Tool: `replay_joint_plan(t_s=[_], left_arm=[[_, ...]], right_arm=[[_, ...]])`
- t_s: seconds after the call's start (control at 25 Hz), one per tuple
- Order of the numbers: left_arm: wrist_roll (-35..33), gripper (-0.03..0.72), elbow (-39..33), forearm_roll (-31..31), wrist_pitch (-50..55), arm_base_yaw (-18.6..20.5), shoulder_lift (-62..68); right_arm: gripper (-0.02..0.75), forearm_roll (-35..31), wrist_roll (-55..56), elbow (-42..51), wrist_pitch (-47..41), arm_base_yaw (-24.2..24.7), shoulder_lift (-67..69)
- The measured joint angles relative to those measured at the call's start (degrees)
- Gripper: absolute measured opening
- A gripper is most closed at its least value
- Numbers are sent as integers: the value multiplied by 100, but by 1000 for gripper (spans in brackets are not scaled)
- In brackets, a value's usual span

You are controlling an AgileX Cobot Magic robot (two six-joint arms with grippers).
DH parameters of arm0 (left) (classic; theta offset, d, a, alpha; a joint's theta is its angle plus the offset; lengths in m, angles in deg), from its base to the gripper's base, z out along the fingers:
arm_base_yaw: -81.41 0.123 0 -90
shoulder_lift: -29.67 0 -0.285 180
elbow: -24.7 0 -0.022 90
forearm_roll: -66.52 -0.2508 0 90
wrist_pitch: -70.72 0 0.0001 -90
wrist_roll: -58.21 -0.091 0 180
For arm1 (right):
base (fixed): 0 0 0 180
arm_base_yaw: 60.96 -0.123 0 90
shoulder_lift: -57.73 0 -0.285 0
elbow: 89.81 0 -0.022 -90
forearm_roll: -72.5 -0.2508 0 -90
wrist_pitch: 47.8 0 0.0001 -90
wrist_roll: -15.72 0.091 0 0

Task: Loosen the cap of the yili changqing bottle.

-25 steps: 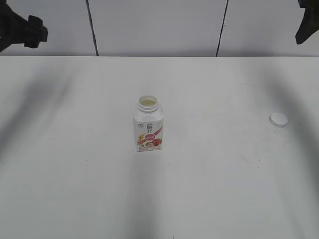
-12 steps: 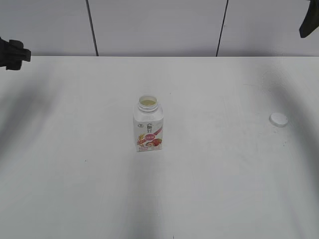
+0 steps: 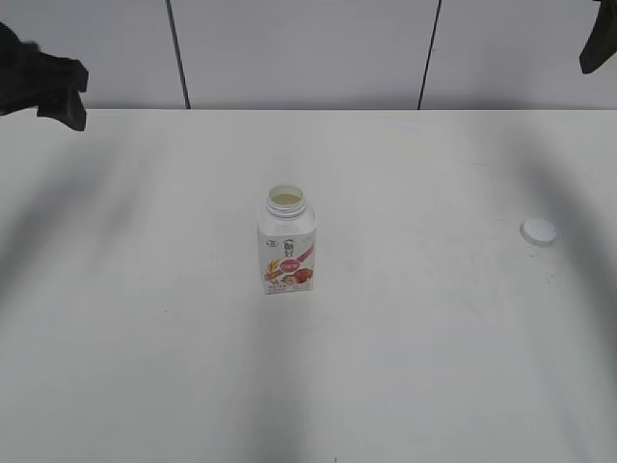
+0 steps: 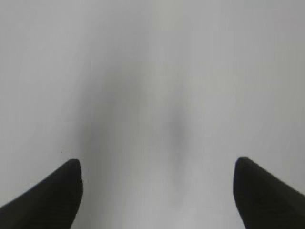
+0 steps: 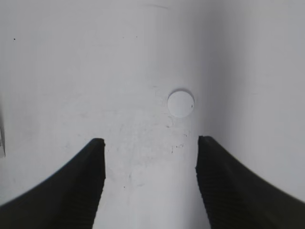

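The yili changqing bottle [image 3: 287, 243] stands upright in the middle of the white table, its wide neck open and pale liquid showing inside. The white cap [image 3: 539, 231] lies flat on the table at the right, apart from the bottle; it also shows in the right wrist view [image 5: 180, 103]. My left gripper [image 4: 157, 164] is open and empty over bare table; its arm [image 3: 43, 82] is at the far left edge. My right gripper [image 5: 150, 143] is open and empty, above the table just short of the cap; its arm [image 3: 600, 43] is at the top right corner.
The white table [image 3: 405, 367] spreads wide around the bottle. A white panelled wall [image 3: 299, 53] with dark seams runs behind the far edge. Soft arm shadows lie on both sides of the table.
The left arm at the far left edge has shifted, higher half a second ago and now lower and bulkier. The bottle, the cap and the right arm have stayed in place.
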Motion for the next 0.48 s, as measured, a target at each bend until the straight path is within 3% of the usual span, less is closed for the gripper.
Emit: replay_joint_plan(t_s=[0.08, 0.2, 0.48], left_arm=[[-356, 586, 228, 560, 461, -11, 0], [-533, 586, 536, 912, 987, -11, 0], [-582, 586, 642, 893, 2132, -16, -280]], right_arm=[[480, 0, 0, 0, 0, 0, 0], [480, 0, 0, 0, 0, 0, -39], [480, 0, 111, 466, -1, 0, -784]])
